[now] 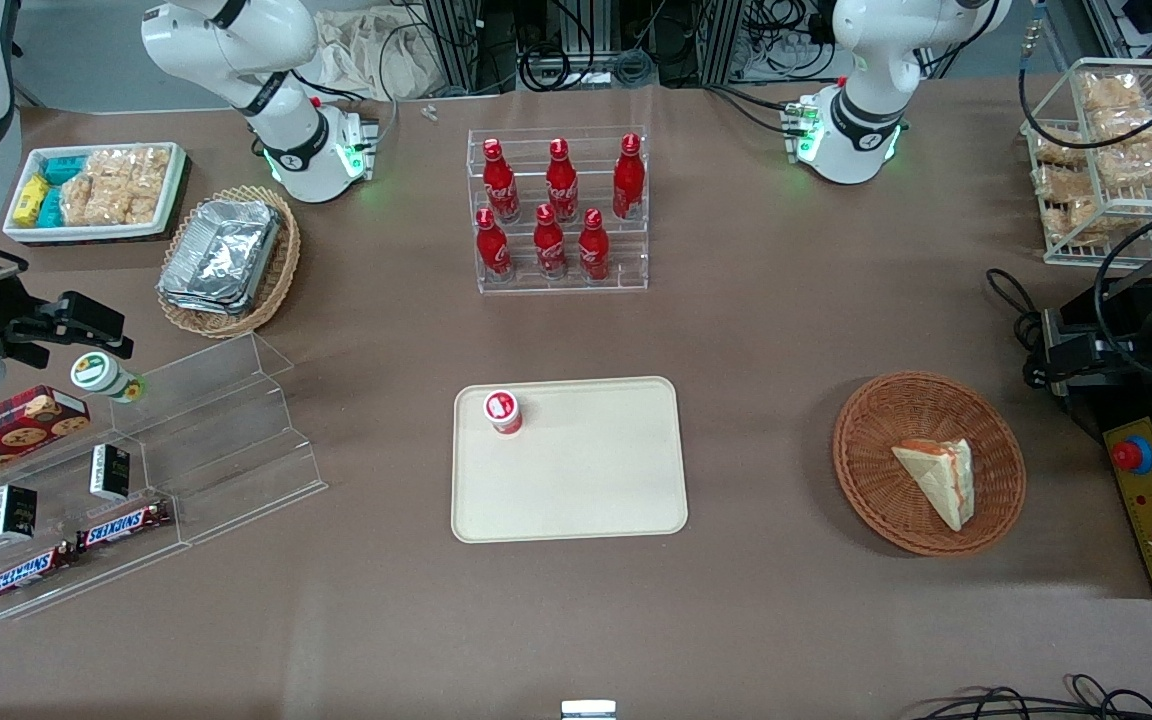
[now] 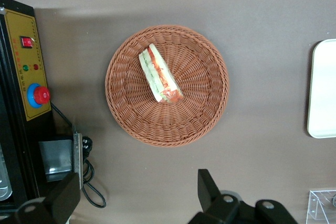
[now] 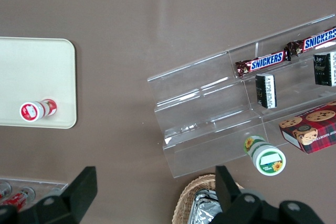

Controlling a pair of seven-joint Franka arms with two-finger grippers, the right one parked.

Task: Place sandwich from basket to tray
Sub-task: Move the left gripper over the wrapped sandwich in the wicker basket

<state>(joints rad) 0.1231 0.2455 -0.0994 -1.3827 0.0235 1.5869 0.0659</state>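
Table (image 1: 756, 330) carries everything — brown and matte. Near its middle lies the tray (image 1: 586, 480), with a small red-capped bottle (image 1: 502, 411) standing in one corner. Toward the working arm's end sits the basket (image 1: 876, 420), well apart from the tray, and the sandwich (image 1: 939, 475) lies in it with its filling edge showing. Above the basket hangs the gripper (image 2: 137, 199) — fingers (image 2: 209, 187) spread wide, holding nothing, clear of the wicker.
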